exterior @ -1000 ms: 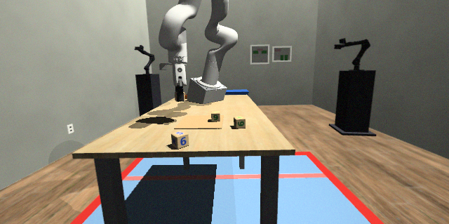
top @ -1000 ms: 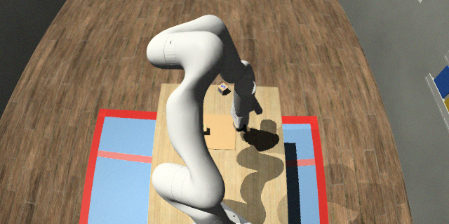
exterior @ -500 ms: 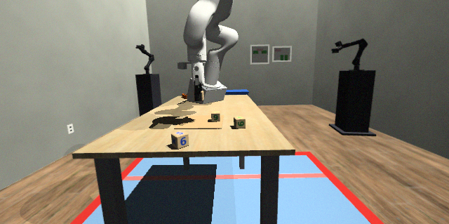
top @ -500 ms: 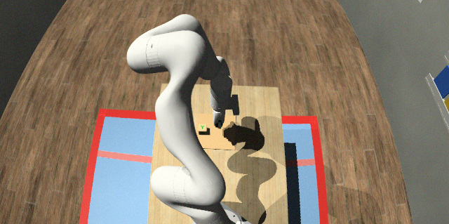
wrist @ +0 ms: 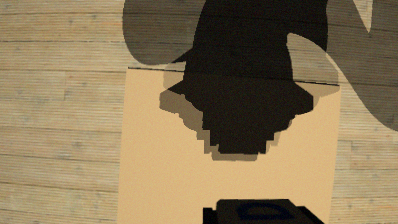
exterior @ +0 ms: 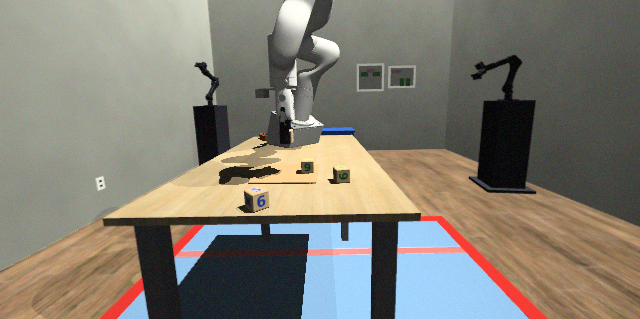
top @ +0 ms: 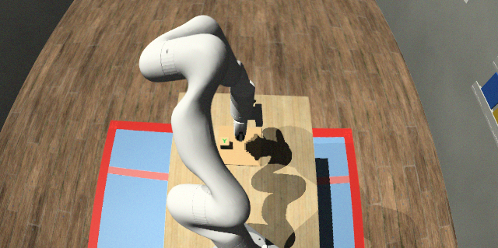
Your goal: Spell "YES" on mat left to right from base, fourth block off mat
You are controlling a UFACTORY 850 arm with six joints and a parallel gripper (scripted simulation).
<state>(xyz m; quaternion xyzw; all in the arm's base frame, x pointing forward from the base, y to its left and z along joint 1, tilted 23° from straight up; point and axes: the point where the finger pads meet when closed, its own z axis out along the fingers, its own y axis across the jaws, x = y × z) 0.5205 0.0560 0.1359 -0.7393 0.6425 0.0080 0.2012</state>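
My gripper [top: 240, 136] [exterior: 285, 131] hangs above the tan mat [top: 238, 157] [exterior: 282, 177] [wrist: 160, 175] and is shut on a block [wrist: 260, 212] [exterior: 289, 135]. The block's top shows a blue letter, dark in shadow and unreadable. A block with a green Y on top [top: 225, 141] [exterior: 307, 165] sits on the mat's left part as seen from the base. A second green-marked block [exterior: 341, 174] stands on the table just off the mat. A blue-marked block [exterior: 256, 199] stands off the mat near the table's far end. The arm hides these last two in the top view.
The wooden table [top: 288, 116] [exterior: 210, 199] stands on a blue floor area with a red border [top: 132, 151]. The arm's dark shadow [top: 270, 148] [wrist: 250, 100] falls on the mat's right part. Two black arms on pedestals [exterior: 505, 144] stand by the walls.
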